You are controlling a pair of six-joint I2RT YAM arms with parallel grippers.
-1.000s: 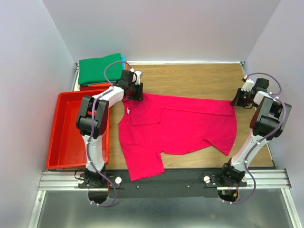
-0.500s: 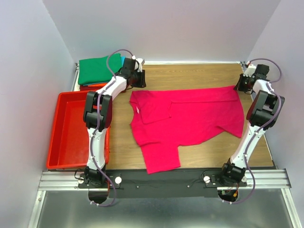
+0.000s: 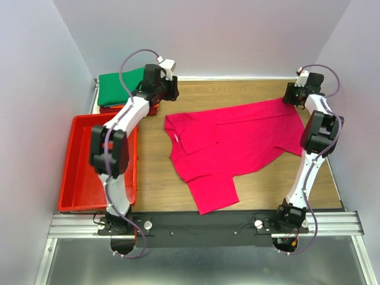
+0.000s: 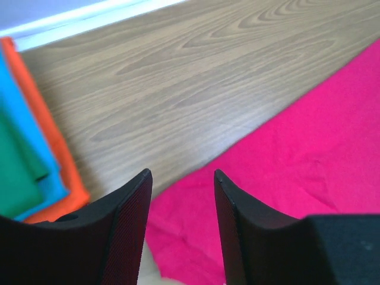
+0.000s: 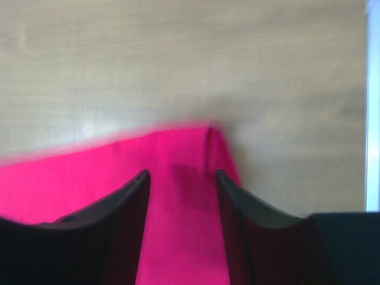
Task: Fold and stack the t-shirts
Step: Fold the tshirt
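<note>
Wooden table [image 3: 237,95], seen from above. The pink shirt [image 3: 237,142] lies open across its middle and right side, skewed, neck toward the left, one far corner up by the right rear edge and one sleeve trailing toward the near edge. A flap is doubled over near the neck, so it is not yet flat. I judge it light, limp and not slippery. It will drape and drag on the wood, won't hold a crease unless pressed, and can't be damaged by a firm pinch. Best holds, I think, are the two far corners or the shoulder seams, pinching a single layer at the edge. The red tray [image 3: 70,178] sits at the left near side. I see nothing in it, though part of its floor is hidden behind the left arm [image 3: 113,148]. Beyond the tray, in the far left corner, is the stack of folded shirts [image 3: 122,87], green on top, with blue and orange edges showing beneath. The left gripper [image 4: 181,175] hangs over the shirt's neck-side edge near the stack, jaws apart, nothing between them. The right gripper [image 5: 181,173] is over the far right corner, jaws parted too. The view is blurred, but the cloth looks released, lying on the wood.
</note>
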